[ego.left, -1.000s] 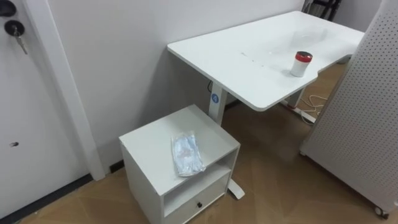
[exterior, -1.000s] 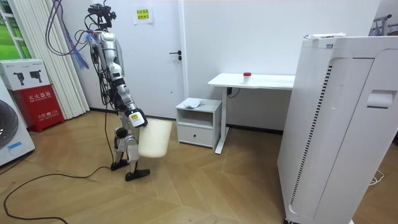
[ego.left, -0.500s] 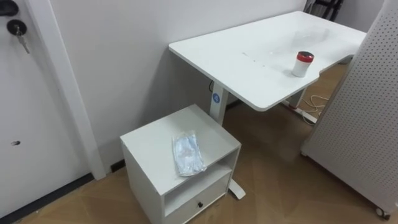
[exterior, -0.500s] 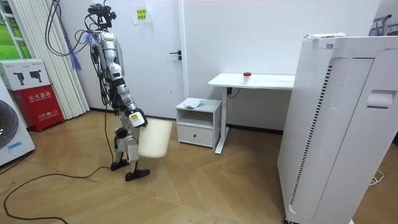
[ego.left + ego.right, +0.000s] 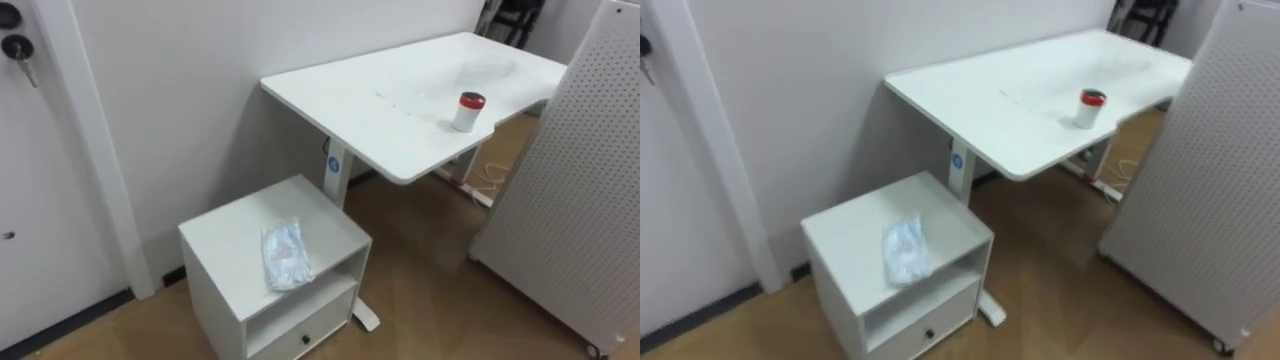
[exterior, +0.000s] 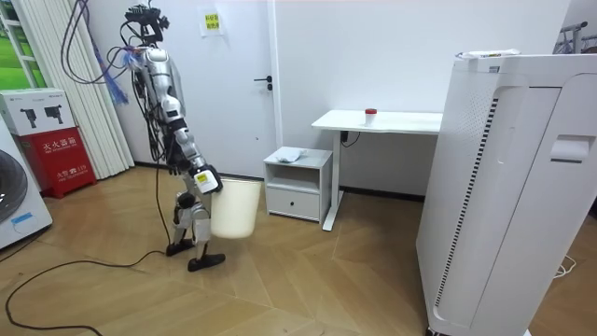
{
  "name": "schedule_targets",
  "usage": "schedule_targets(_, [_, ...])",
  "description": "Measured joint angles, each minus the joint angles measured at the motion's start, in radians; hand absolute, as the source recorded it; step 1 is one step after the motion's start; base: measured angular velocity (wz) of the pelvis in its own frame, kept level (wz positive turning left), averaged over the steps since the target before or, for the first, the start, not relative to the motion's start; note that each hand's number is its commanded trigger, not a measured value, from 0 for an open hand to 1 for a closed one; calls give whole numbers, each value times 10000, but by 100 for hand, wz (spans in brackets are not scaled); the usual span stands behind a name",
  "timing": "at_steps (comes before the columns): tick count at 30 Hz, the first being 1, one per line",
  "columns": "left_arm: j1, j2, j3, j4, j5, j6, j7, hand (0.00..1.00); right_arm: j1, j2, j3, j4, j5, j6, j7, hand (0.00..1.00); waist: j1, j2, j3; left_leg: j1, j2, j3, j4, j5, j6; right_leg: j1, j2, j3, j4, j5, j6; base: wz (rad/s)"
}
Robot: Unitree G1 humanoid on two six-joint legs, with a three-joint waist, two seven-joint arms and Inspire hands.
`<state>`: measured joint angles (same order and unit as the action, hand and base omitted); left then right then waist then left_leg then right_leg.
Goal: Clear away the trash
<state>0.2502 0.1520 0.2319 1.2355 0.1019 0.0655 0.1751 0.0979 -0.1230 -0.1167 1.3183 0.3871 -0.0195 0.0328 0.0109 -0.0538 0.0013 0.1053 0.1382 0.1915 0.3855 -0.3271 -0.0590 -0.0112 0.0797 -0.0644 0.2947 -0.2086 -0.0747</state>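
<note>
**Garbage Pickup: Handling Notes for the Packet on the Cabinet**

**Location.** The crumpled plastic packet (image 5: 285,256) lies flat on top of the low white cabinet (image 5: 222,238), toward its front edge and above the open shelf. A red-capped container (image 5: 467,110) stands upright on the white counter (image 5: 370,100), well apart from the packet.

**Robot position.** In the room view the robot stands on the wood floor to the cabinet's left, judged not yet near enough to reach. The right robot hand (image 6: 201,179) is at the rim of a white bin (image 6: 233,207) carried beside its legs. Its fingers are closed on the rim.

**Handling.** The packet is judged light, soft and slick. It will crumple under pressure and may slide on the smooth top. Pinch it across a raised fold near the middle, not at a loose corner, and avoid pushing it over the front edge. The container is judged rigid and light. Take it round the body, below the cap.
</note>
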Motion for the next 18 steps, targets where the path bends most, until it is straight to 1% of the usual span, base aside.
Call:
schedule_targets(1, [56, -36, 13, -4, 73, 4, -59, 0, 21, -31, 54, 33, 46, 1, -18, 100, -1, -21, 15, -604, 98, -61, 1201, 48, 82, 130, 41, 379, 39, -93, -206, -4])
schedule_targets(2, [92, -65, 11, -6, 140, 3, -65, 0, 26, -50, 61, 35, 73, -2, -30, 100, -12, -109, 43, -929, 31, -212, 1676, 10, 198, 169, 50, 605, 60, -124, -271, 7])
schedule_targets(3, [87, -169, 0, -12, 202, 3, -92, 0, 123, -158, 61, 4, 260, -13, -103, 100, -2, -60, 2, -1601, -497, -704, 1810, -136, 425, 221, 24, 968, 81, -157, -336, 20])
schedule_targets(4, [18, -268, -22, -33, 189, 1, -113, 0, 240, -306, 63, 28, 496, 67, -176, 100, 38, -1, -2, -2304, -1056, -934, 1515, -74, 504, 252, -52, 1156, 72, -197, -341, 16])
schedule_targets(5, [-5, -277, -24, -49, 170, 0, -115, 0, 262, -337, 64, 35, 563, 143, -234, 100, 116, -18, -13, -2605, -1254, -984, 1201, 58, 527, 259, -107, 1277, 92, -226, -327, -12])
schedule_targets(6, [111, -273, -2, -59, 175, 2, -102, 0, 349, -374, 63, 24, 605, 309, -332, 100, 274, 6, -24, -3099, -1567, -928, 308, 557, 547, 312, -135, 1496, 111, -295, -315, -49])
schedule_targets(7, [319, -253, 26, -57, 172, 6, -86, 0, 357, -373, 64, -13, 567, 436, -426, 100, 389, 141, -12, -3425, -1551, -873, -319, 1556, 643, 372, -174, 1556, 202, -414, -341, -66])
schedule_targets(8, [443, -257, 87, -51, 168, 14, -90, 0, 427, -377, 66, -37, 546, 437, -470, 100, 411, 156, -47, -3560, -1502, -1010, -843, 2236, 615, 496, -201, 1638, 237, -560, -305, -49])
schedule_targets(9, [459, -270, 142, -54, 167, 9, -94, 0, 504, -395, 66, -64, 537, 425, -472, 100, 391, 138, -65, -3620, -1528, -1126, -1040, 2506, 581, 529, -231, 1661, 327, -674, -283, -15])
schedule_targets(10, [465, -318, 207, -60, 167, -12, -104, 0, 579, -458, 65, -87, 539, 426, -467, 100, 225, 129, -70, -3641, -1552, -1064, -1145, 2883, 616, 516, -286, 1663, 510, -946, -175, 14])
schedule_targets(11, [504, -353, 195, -52, 166, -15, -108, 0, 593, -487, 77, -79, 539, 430, -476, 100, 48, 141, -145, -3577, -1551, -767, -1112, 2950, 760, 528, -390, 1571, 503, -1125, -65, 13])
schedule_targets(12, [490, -372, 192, -64, 172, -23, -108, 0, 595, -493, 97, -77, 528, 433, -508, 100, 22, 79, -139, -3544, -1517, -514, -1112, 2926, 800, 546, -500, 1432, 469, -1162, -36, 5])
schedule_targets(13, [459, -438, 196, -74, 188, -68, -111, 0, 585, -509, 104, -84, 471, 438, -628, 100, -42, 43, -124, -3482, -1504, -239, -1057, 2925, 927, 710, -634, 1414, 278, -1184, 59, -10])
schedule_targets(14, [422, -490, 211, -70, 193, -120, -122, 0, 589, -521, 68, -91, 430, 441, -764, 100, -39, 58, -117, -3454, -1506, -121, -811, 2919, 1245, 938, -676, 1510, 96, -1228, 98, -13])
schedule_targets(15, [417, -486, 211, -69, 193, -149, -125, 0, 593, -507, 69, -103, 410, 441, -795, 100, -27, 24, -112, -3414, -1535, -48, -693, 2767, 1328, 1026, -738, 1573, 86, -1292, 110, -22])
schedule_targets(16, [418, -487, 249, -76, 218, -228, -125, 0, 590, -488, 57, -173, 332, 494, -853, 100, -4, -51, -106, -3336, -1576, 129, -430, 2495, 1405, 1176, -869, 1708, 93, -1441, 144, -23])
schedule_targets(17, [415, -488, 289, -81, 257, -244, -125, 0, 563, -494, 57, -225, 281, 564, -872, 100, 21, -83, -118, -3304, -1619, 195, -314, 2352, 1415, 1239, -943, 1761, 104, -1523, 148, -21])
schedule_targets(18, [288, -483, 384, -97, 302, -272, -125, 0, 604, -518, 56, -342, 144, 641, -879, 100, 19, -151, -111, -3241, -1733, 282, -79, 2033, 1455, 1411, -1100, 1805, 128, -1713, 206, -11])
